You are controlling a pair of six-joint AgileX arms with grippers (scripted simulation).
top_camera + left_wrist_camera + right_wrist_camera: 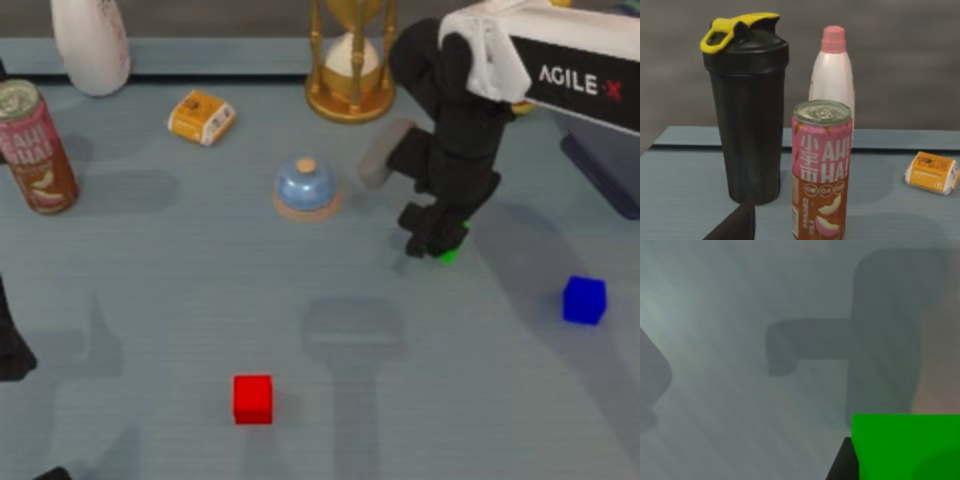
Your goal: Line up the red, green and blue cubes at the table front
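The green cube (448, 254) shows only as a sliver under my right gripper (436, 240), right of the table's middle. In the right wrist view the green cube (905, 447) is large, with one dark finger (842, 462) pressed against its side; the gripper is shut on it. Whether the cube rests on the table (150, 300) I cannot tell. The red cube (253, 398) sits alone near the front, left of centre. At the right side stands the blue cube (584, 299). My left arm (10, 350) is parked at the left edge, its gripper open with one finger (737, 222) showing.
Across the back stand a pink drink can (35, 145), a white bottle (92, 45), an orange-and-white packet (201, 117), a blue call bell (306, 188) and a gold hourglass (352, 60). A black shaker (747, 110) shows in the left wrist view.
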